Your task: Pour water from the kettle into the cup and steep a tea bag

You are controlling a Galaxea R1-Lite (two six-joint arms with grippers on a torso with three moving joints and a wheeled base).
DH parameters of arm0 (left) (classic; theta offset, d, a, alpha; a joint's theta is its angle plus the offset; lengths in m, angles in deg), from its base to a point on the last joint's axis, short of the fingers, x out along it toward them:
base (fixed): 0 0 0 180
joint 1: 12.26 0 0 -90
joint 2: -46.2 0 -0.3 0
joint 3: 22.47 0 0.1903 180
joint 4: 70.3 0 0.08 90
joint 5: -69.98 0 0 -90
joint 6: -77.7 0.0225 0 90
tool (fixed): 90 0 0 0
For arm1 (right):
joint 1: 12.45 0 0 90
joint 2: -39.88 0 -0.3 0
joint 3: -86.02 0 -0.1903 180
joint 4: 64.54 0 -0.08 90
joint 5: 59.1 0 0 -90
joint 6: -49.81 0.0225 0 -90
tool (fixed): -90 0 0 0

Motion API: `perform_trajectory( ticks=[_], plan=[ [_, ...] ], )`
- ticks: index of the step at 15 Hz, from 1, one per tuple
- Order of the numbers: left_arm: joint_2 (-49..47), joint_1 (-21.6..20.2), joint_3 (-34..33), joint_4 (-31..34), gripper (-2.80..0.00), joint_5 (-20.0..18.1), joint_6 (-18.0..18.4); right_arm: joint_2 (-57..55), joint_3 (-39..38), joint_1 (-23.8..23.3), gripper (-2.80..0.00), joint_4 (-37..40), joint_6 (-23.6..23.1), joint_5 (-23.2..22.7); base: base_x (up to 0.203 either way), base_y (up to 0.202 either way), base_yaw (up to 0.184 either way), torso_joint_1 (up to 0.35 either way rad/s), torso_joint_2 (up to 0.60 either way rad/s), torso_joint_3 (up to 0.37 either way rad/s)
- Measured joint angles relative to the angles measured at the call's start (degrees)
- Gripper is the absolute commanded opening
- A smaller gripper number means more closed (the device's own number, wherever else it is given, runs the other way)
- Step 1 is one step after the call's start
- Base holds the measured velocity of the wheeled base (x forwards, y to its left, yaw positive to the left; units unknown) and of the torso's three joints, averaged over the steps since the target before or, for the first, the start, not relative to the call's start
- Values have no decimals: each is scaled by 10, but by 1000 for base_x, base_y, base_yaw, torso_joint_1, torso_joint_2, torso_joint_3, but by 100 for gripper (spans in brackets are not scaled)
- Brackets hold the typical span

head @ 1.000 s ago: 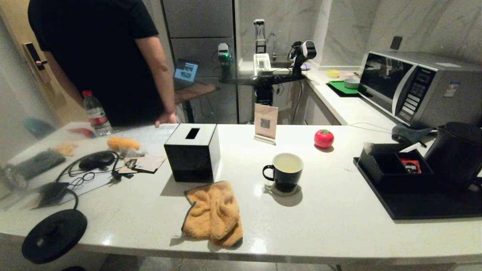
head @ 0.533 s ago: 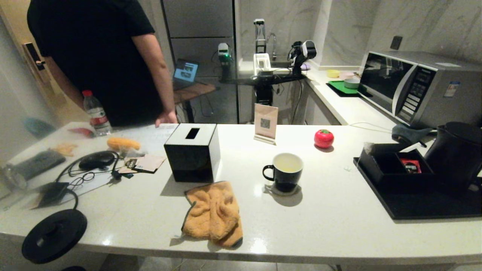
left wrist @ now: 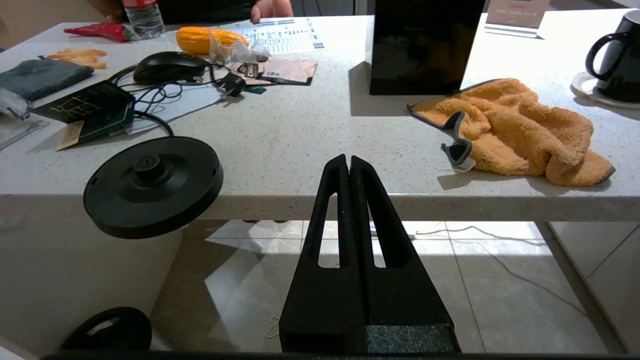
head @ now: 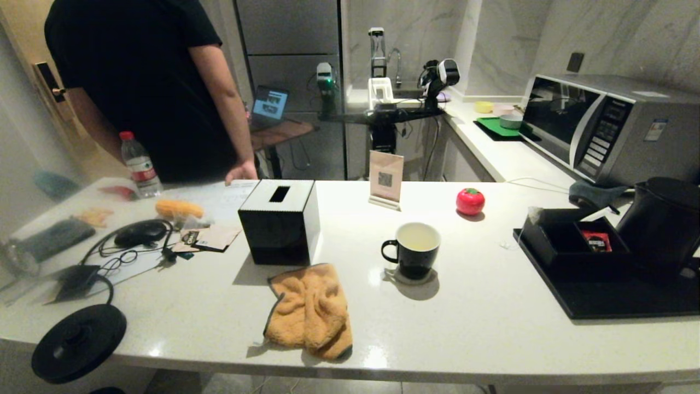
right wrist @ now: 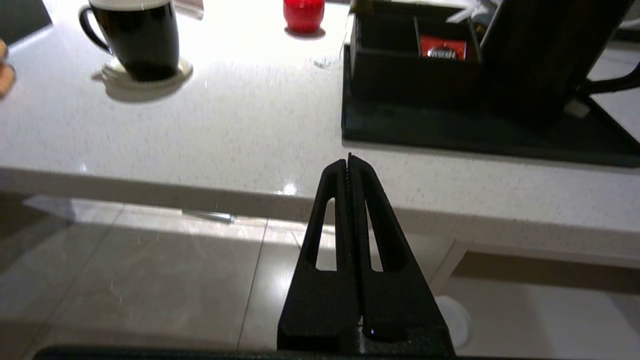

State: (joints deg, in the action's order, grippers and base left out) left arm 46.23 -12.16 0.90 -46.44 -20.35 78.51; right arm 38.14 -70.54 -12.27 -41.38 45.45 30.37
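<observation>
On the black tray [head: 601, 306] at the counter's [head: 481, 328] right, the kettle [head: 659, 227] is sitting, likely heavy, rigid, best gripped by its loop handle [right wrist: 607, 82], while both end effectors, left [left wrist: 348, 162] and right [right wrist: 348, 162], are held closed and empty higher than the counter top, just off its near edge.

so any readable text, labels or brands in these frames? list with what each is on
None can be read.
Red sachet: white lettering, blurred.
Table sign: square code only.
Printed sheet: too small.
Microwave brand and sticker: too small.
Water bottle label: blurred.
</observation>
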Motion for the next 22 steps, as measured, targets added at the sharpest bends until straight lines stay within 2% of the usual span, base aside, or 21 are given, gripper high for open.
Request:
perform_trajectory(
  ticks=[5,12,18,20,22],
  plan=[
    [0,0,0,0,-280,0,0,16,-1,0,-280,0,25,11,0,0,0,0,0,0],
    [0,0,0,0,-280,0,0,11,-1,-1,-280,-11,24,11,0,0,0,0,0,0],
    [0,0,0,0,-280,0,0,-116,8,-6,-280,-157,33,5,0,0,0,0,0,0],
    [0,0,0,0,-280,0,0,-175,43,-13,-280,-198,42,-23,0,0,0,0,0,0],
    [0,0,0,0,-280,0,0,-229,94,-20,-280,-206,42,-60,0,0,0,0,0,0]
  ],
)
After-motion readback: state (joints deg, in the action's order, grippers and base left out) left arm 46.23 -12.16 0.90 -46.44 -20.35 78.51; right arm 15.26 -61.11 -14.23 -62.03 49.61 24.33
